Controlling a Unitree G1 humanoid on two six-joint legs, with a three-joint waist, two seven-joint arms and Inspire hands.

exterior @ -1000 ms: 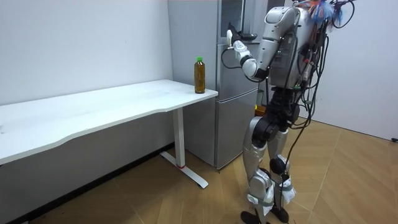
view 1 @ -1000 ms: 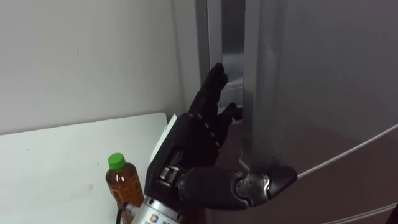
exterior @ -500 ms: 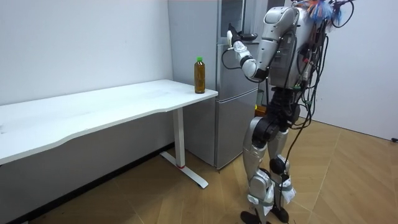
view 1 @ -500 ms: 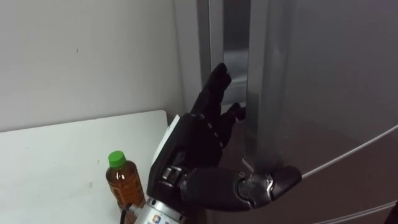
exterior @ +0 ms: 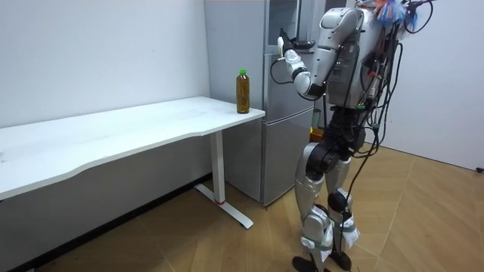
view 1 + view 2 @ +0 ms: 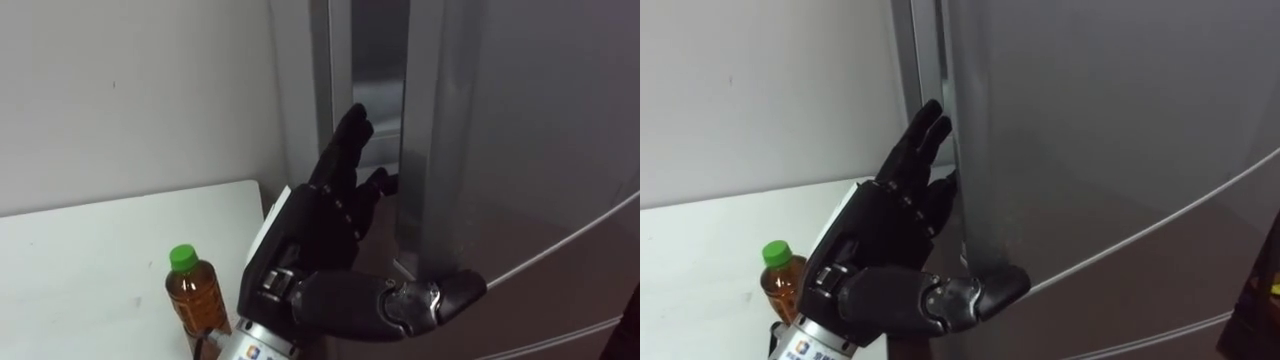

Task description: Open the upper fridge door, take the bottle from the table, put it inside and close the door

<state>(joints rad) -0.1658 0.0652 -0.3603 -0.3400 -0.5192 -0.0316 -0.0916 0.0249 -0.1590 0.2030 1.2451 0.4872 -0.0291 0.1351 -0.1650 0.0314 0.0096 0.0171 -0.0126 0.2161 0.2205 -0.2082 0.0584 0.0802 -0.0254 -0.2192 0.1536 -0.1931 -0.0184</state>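
Clear bottle [image 6: 194,297] of amber drink, green cap on, stands upright at the lower left of the left eye view, on the corner of a white table [image 6: 80,250]. The grey fridge [image 6: 520,150] takes the frame's right half, its upper door ajar, with a narrow gap at upper centre. In the room view the bottle sits just left of the fridge, not touching it.

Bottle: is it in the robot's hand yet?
No, the bottle stands on the white table, while the left hand is open at the edge of the fridge door.
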